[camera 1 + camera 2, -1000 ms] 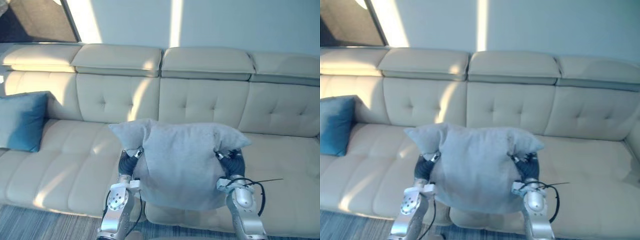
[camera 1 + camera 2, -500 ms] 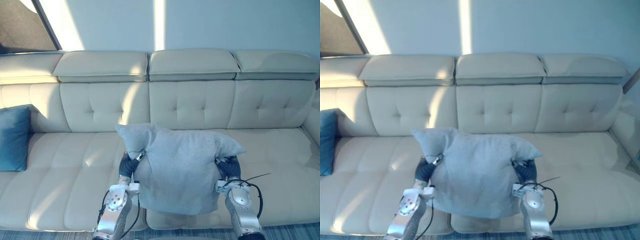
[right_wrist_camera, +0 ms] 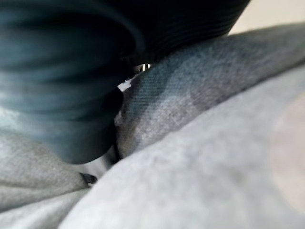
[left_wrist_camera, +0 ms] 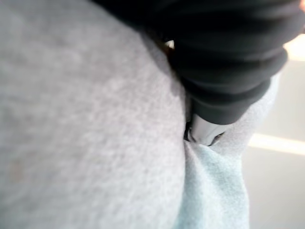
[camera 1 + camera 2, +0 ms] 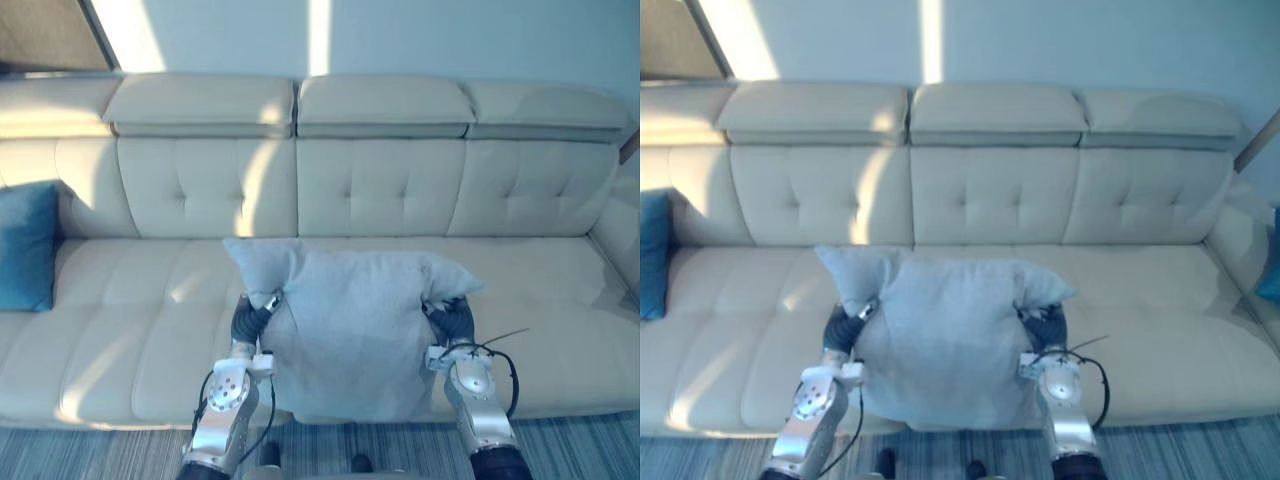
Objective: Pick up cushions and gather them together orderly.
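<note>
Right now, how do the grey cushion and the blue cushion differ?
The grey cushion is held up between the left hand and right hand; the blue cushion rests on the sofa against its backrest. The grey cushion is bunched at its top corners; the blue cushion looks smooth. Both are fabric.

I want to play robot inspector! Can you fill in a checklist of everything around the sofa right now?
Surface: cream sofa, sunlit patches on the seat.
Job's things: grey cushion held up between both hands, in front of the middle of the seat; blue cushion upright at the sofa's left end.
Clutter: nothing seen.
Hands: left hand and right hand at the grey cushion's two sides; the grip is hidden by the cloth.
Cables: black cables along both robot arms.
Surroundings: pale wall behind, striped rug in front; a blue thing at the right edge, cut off, cannot tell what.
</note>
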Robot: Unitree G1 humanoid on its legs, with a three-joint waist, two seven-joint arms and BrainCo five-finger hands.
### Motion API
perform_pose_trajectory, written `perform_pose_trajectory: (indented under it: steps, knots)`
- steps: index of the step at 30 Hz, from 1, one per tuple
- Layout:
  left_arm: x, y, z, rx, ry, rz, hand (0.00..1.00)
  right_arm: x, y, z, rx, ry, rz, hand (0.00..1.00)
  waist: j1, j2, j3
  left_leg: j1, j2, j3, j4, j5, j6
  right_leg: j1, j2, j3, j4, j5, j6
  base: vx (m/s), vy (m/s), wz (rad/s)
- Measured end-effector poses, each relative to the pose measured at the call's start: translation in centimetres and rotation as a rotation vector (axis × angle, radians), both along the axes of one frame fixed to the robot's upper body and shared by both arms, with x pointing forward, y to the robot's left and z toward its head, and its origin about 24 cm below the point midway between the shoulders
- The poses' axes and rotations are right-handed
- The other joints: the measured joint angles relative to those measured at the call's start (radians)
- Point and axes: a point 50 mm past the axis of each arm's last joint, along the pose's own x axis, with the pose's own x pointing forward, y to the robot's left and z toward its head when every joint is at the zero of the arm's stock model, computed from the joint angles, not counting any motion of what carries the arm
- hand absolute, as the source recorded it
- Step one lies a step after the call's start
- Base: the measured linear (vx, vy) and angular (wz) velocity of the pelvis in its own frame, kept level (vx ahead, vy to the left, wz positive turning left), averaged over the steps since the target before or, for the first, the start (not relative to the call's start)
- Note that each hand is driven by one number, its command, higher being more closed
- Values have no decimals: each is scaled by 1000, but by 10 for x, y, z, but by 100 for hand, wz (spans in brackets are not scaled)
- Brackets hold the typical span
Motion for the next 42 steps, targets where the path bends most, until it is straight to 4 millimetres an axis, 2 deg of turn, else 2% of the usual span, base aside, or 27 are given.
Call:
perform_pose_trajectory:
  steps: [4, 5, 8, 11, 13, 14, 16, 22, 25, 26, 27, 28, 32, 35, 37, 41, 42]
  knots:
    - [23, -1, 41, -15, -152, 51, 100, 19, 8, 39, 8, -150, -11, 100, 17, 5, 14, -154, 4, -13, 54, 7, -2, -141, 1, -24, 44, 17, -1, -148, -7, 10]
    - [33, -4, 62, -31, -227, 64, 100, 25, 10, 57, 13, -219, -24, 100, 31, 10, 21, -205, 5, -22, 77, 10, 0, -192, -1, -37, 81, 12, 0, -72, -14, 18]
    - [46, -5, 95, -52, -339, 98, 100, 37, 15, 88, 21, -331, -38, 100, 44, 12, 22, -289, 4, -32, 112, 14, -1, -283, -2, -49, 144, -3, 0, -92, -29, 14]
    - [63, -13, 149, -62, -517, 122, 100, 52, 17, 140, 18, -496, -87, 100, 49, 23, 30, -399, 5, -43, 110, 37, 11, -399, -12, -85, 190, -7, -1, -101, -24, 33]
    - [78, -18, 189, -66, -617, 140, 100, 61, 16, 184, -27, -633, -151, 100, 52, 37, 39, -457, 10, -25, 65, 97, 20, -480, -19, -105, 217, -8, -1, -91, -29, 34]
    - [81, -18, 196, -63, -635, 151, 100, 64, 17, 194, -29, -658, -162, 100, 53, 37, 40, -471, 12, -24, 53, 110, 22, -501, -20, -105, 225, -8, -1, -56, -24, 13]
    - [92, -14, 224, -72, -677, 201, 100, 72, 22, 228, -57, -735, -193, 100, 56, 38, 52, -516, 3, -23, 15, 160, 18, -572, -28, -106, 251, -10, 2, -18, -16, 9]
    - [110, -13, 272, -101, -705, 281, 100, 80, 27, 284, -103, -832, -283, 100, 56, 38, 96, -634, -8, -31, -53, 230, 14, -734, -37, -119, 298, -18, 5, 33, -18, 9]
    - [115, -15, 281, -107, -698, 287, 100, 82, 26, 298, -112, -838, -326, 100, 57, 39, 110, -682, -8, -32, -54, 242, 8, -787, -38, -124, 318, -21, 4, 58, -37, 9]
    - [114, -17, 286, -122, -704, 291, 100, 80, 26, 305, -108, -858, -354, 0, 56, 41, 124, -710, -7, -31, -54, 248, 6, -816, -40, -131, 331, -28, 2, 62, -51, 11]
    - [114, -18, 287, -128, -706, 292, 100, 79, 26, 307, -105, -861, -362, 0, 56, 41, 125, -718, -7, -31, -54, 248, 6, -826, -40, -133, 334, -30, 1, 59, -58, 10]
    - [114, -18, 288, -133, -708, 294, 0, 79, 25, 308, -102, -866, -376, 0, 56, 41, 126, -731, -6, -31, -54, 249, 4, -841, -40, -134, 343, -31, 2, 49, -75, 8]
    - [111, -18, 304, -170, -745, 296, 0, 73, 22, 326, -95, -912, -440, 0, 54, 42, 130, -787, -8, -27, -52, 256, -6, -921, -48, -145, 400, -49, -10, 28, -105, 8]
    - [112, -19, 307, -166, -746, 285, 0, 73, 20, 327, -98, -910, -448, 0, 53, 42, 130, -796, 0, -14, -49, 232, -23, -925, -49, -155, 400, -52, -11, 4, -88, 3]
    - [111, -19, 308, -163, -761, 270, 0, 72, 15, 328, -95, -912, -457, 0, 49, 42, 130, -805, 20, 39, -44, 225, -14, -929, -50, -161, 400, -52, -11, 5, -86, 5]
    - [111, -11, 310, -179, -767, 267, 0, 72, 5, 328, -41, -901, -464, 0, 37, 42, 130, -810, 15, 36, -27, 247, 12, -928, -57, -168, 421, -60, -9, 5, -77, 13]
    - [112, -3, 308, -176, -762, 274, 0, 72, 0, 324, -8, -895, -461, 0, 33, 42, 130, -811, 13, 35, -9, 247, 13, -925, -60, -168, 435, -67, -9, 2, -86, 15]
